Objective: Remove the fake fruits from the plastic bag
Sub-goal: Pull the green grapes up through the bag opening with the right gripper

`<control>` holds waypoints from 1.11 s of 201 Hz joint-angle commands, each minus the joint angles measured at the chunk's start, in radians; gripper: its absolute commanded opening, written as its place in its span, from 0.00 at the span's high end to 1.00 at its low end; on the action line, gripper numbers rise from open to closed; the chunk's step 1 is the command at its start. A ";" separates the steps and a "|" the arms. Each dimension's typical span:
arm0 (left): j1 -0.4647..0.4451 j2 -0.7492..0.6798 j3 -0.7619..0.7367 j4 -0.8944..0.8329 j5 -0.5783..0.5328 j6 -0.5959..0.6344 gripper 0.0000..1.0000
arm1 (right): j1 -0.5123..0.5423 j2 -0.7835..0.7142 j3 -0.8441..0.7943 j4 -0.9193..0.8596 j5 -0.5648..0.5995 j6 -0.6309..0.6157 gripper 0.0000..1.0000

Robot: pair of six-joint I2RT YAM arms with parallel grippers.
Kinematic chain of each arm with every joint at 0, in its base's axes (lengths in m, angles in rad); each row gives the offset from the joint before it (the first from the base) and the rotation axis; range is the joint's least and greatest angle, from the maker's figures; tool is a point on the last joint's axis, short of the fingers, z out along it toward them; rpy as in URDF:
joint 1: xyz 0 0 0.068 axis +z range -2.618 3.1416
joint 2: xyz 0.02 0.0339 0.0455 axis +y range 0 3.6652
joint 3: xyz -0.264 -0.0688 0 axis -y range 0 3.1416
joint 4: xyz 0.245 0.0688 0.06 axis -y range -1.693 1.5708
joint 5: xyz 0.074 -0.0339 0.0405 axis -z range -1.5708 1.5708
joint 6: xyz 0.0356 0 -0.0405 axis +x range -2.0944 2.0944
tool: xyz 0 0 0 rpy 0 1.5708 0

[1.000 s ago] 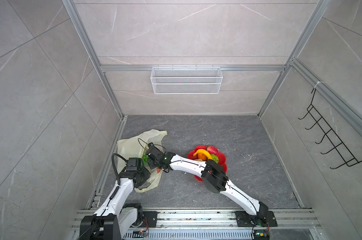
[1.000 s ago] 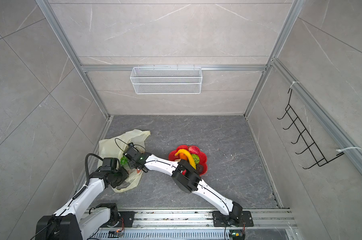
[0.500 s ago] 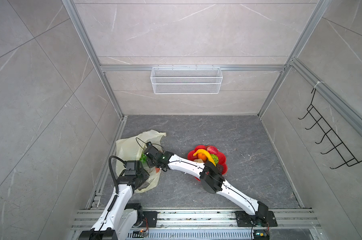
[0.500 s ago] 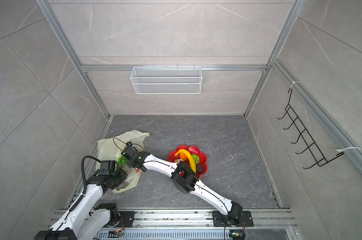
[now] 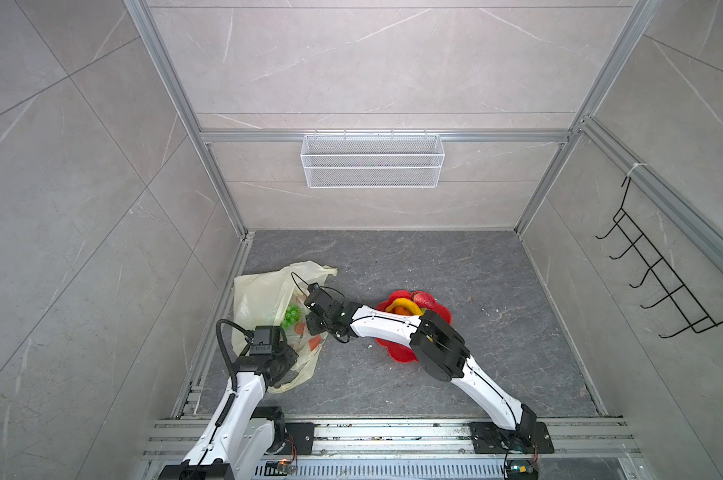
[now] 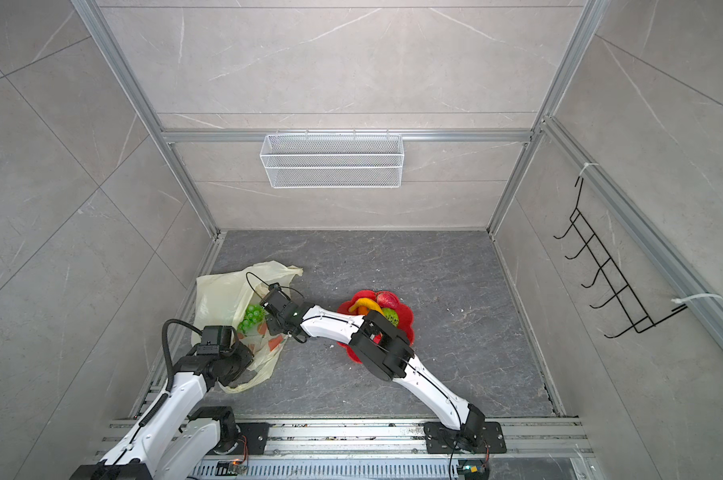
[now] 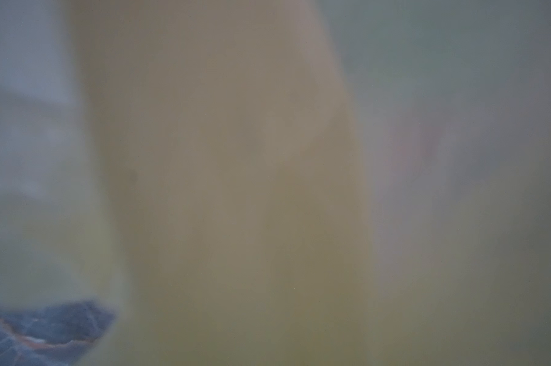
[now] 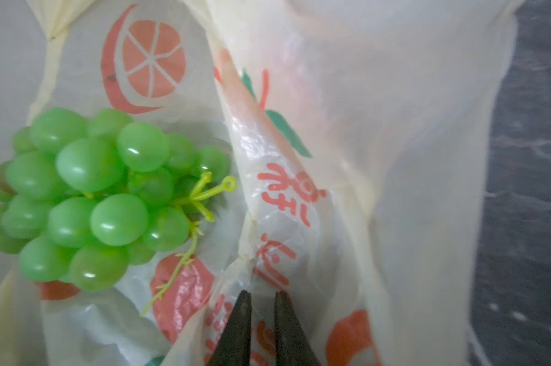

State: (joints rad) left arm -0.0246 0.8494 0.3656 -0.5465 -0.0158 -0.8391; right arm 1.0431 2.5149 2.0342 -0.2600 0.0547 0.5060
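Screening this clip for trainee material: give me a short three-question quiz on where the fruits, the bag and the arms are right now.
1. True or false: the green grape bunch lies on the red plate.
2. Which fruit is on the red plate? A. yellow banana B. pineapple C. watermelon
3. Which arm's end effector is at the plastic bag, right beside the grape bunch?

Key
1. False: it lies inside the plastic bag.
2. A
3. The right end effector, reaching across from the plate side.
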 commanded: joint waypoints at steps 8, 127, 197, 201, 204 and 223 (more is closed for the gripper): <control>-0.003 -0.029 -0.008 -0.028 0.016 -0.035 0.68 | 0.008 0.005 0.043 0.035 -0.123 -0.010 0.70; -0.001 -0.084 -0.008 -0.041 -0.015 -0.042 0.67 | -0.026 0.048 0.115 0.065 -0.237 0.090 0.23; -0.002 -0.086 -0.008 -0.038 -0.007 -0.039 0.67 | -0.024 0.195 0.293 -0.031 -0.243 0.194 0.00; -0.002 -0.085 -0.009 -0.036 -0.008 -0.038 0.67 | -0.025 0.204 0.307 -0.038 -0.241 0.197 0.00; -0.002 -0.086 -0.010 -0.036 -0.006 -0.037 0.67 | -0.024 0.211 0.318 -0.041 -0.240 0.199 0.00; -0.002 -0.080 -0.007 -0.033 -0.003 -0.035 0.67 | -0.020 0.259 0.401 -0.089 -0.210 0.203 0.00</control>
State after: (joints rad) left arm -0.0246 0.7727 0.3576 -0.5720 -0.0235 -0.8707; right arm 1.0168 2.6942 2.3512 -0.2409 -0.2012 0.6754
